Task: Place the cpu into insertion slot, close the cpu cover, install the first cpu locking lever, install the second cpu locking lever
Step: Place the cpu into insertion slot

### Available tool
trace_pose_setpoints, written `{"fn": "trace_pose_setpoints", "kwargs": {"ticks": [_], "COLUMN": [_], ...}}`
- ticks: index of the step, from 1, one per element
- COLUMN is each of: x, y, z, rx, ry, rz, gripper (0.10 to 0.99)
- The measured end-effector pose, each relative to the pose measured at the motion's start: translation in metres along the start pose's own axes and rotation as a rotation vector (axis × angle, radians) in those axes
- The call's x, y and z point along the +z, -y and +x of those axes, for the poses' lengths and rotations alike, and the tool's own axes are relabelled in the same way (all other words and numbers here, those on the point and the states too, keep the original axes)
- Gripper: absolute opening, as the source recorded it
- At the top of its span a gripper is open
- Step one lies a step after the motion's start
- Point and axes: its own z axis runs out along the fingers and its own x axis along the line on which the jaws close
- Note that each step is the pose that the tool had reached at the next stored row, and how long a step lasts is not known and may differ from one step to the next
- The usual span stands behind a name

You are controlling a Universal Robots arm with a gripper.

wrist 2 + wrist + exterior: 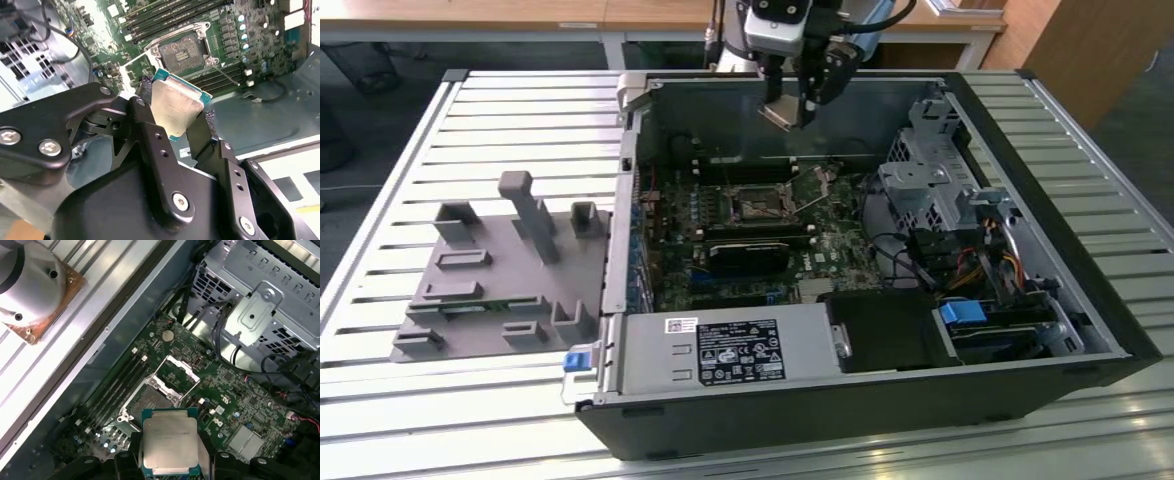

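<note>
My gripper (798, 105) hangs over the back of the open computer case, shut on the cpu (782, 116). In both wrist views the cpu (175, 97) (169, 437) is a square chip with a dull silver top and a green edge, pinched at two opposite sides by the black fingers (145, 120). It is held well above the green board. The insertion slot (150, 399) (182, 52) (758, 205) lies bare below it, a dark square with a silvery rim. The cpu cover (179, 371) stands swung open beside the slot. A thin locking lever (227, 75) sticks out past the socket.
Long memory slots (117, 387) run beside the socket. A metal drive cage (934, 190) with cables fills the case on the exterior view's right, and a power supply (720, 350) sits at the front. A grey fixture block (494, 270) rests on the slatted table (400, 400).
</note>
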Motion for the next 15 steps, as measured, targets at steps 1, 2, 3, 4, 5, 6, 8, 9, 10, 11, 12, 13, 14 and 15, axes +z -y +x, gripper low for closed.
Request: {"fn": "trace_pose_setpoints", "kwargs": {"ticks": [1,2,3,4,5,6,8,9,10,11,12,13,14,15], "x": [0.0002,0.0004,0.0006,0.0008,0.0010,0.0012,0.0017,0.0019,0.0022,0.0024,0.0026,0.0029,0.0031,0.0034], "y": [0.0000,0.0000,0.0000,0.0001,0.0001,0.0001,0.0001,0.0002,0.0002,0.0002,0.0002,0.0002,0.0002,0.0003], "z": [0.0000,0.0000,0.0000,0.0000,0.0000,0.0000,0.0000,0.0000,0.0000,0.0000,-0.0001,-0.0001,0.0000,-0.0001], "rx": [0.017,0.034,0.051,0.070,0.087,0.105,0.141,0.159,0.176,0.196,0.213,0.231,0.249,0.267], "ry": [0.0014,0.0028,0.0041,0.0056,0.0070,0.0084,0.0113,0.0127,0.0140,0.0156,0.0170,0.0184,0.0198,0.0212], "rz": [0.000,0.000,-0.001,-0.001,-0.001,-0.002,-0.002,-0.002,-0.003,-0.003,-0.003,-0.003,-0.004,-0.004], "gripper": [0.525,0.525,0.525,0.525,0.525,0.525,0.525,0.525,0.525,0.525,0.525,0.525,0.525,0.525]}}
